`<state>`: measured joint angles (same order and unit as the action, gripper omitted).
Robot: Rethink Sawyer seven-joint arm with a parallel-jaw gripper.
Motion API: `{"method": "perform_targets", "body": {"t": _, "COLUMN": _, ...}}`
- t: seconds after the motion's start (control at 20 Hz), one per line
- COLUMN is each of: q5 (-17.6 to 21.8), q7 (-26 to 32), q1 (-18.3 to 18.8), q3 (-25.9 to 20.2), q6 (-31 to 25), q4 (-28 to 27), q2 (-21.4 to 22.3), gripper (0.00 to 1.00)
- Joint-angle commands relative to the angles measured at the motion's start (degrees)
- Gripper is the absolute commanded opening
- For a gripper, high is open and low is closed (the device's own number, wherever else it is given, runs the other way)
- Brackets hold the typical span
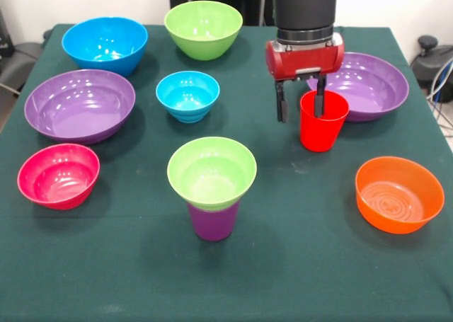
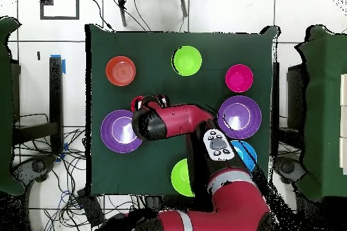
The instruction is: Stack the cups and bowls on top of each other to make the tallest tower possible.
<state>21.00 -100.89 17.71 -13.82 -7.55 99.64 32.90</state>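
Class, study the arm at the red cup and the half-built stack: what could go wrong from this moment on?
1. The hand straddles the red cup's rim, one finger inside, one outside. Once gripped by only one wall, the cup might tilt or slip when lifted.
2. The purple bowl sits right behind the cup and could get nudged.
3. The green bowl is wider than the purple cup under it, so a hard placement there might topple the stack.
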Motion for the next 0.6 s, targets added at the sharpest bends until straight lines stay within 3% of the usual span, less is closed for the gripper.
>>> {"method": "perform_targets", "body": {"t": 0.05, "q5": 3.59, "q7": 0.25, "q1": 1.39, "q3": -2.81, "q6": -3.66, "q4": 0.89, "q2": 1.88, "gripper": 1.00}}
{"method": "perform_targets", "body": {"t": 0.3, "q5": 3.69, "q7": -0.09, "q1": 1.48, "q3": -3.29, "q6": -3.54, "q4": 3.42, "q2": 3.39, "gripper": 1.00}}
{"method": "perform_targets", "body": {"t": 0.6, "q5": 4.30, "q7": -0.75, "q1": 0.38, "q3": -2.35, "q6": -2.48, "q4": 3.62, "q2": 1.96, "gripper": 1.00}}
